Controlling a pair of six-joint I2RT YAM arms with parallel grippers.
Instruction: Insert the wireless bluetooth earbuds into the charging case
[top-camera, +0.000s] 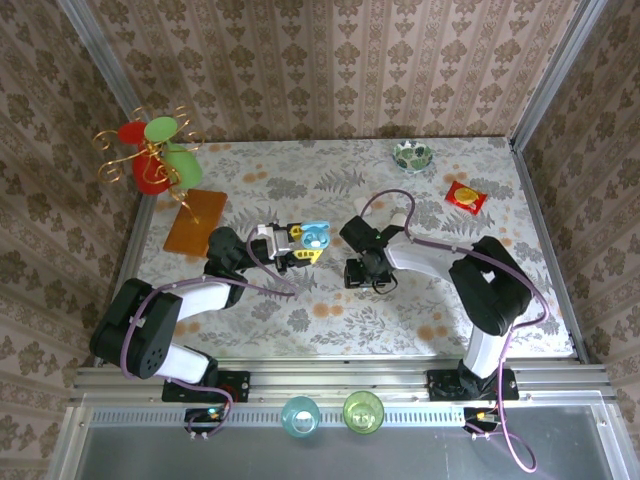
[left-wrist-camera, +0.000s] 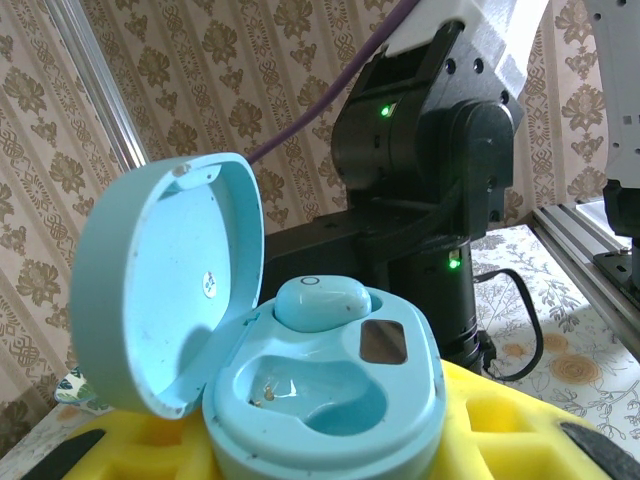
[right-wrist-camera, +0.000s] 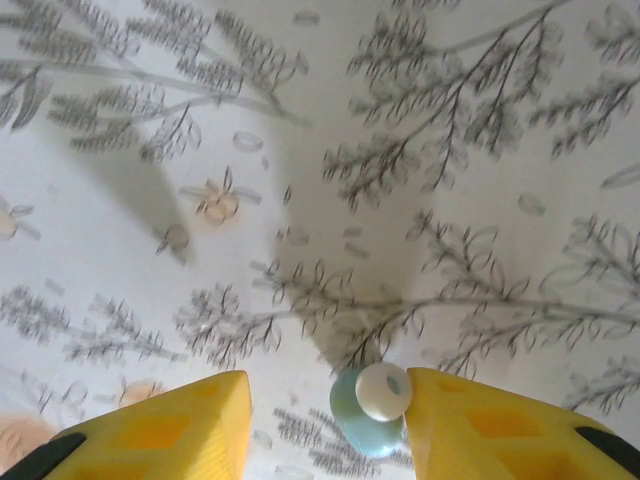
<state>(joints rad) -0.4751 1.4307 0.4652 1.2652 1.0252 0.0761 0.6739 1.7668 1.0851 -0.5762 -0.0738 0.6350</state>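
Progress stands at 1 earbud (left-wrist-camera: 322, 300) seated in the charging case (left-wrist-camera: 330, 400) that the left hand (left-wrist-camera: 330, 450) grips, with the 2nd earbud (right-wrist-camera: 372, 410) lying on the worktop (right-wrist-camera: 300, 150) inside the open right hand (right-wrist-camera: 325, 400).

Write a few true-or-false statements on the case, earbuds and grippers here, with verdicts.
1. The charging case has its lid open. True.
2. Both wells hold an earbud. False: one seated earbud sits in the rear well, and the front well is empty.
3. The left gripper holds the case. True.
4. The right gripper is clamped on an earbud. False: its jaws stand open around a loose earbud on the tablecloth.
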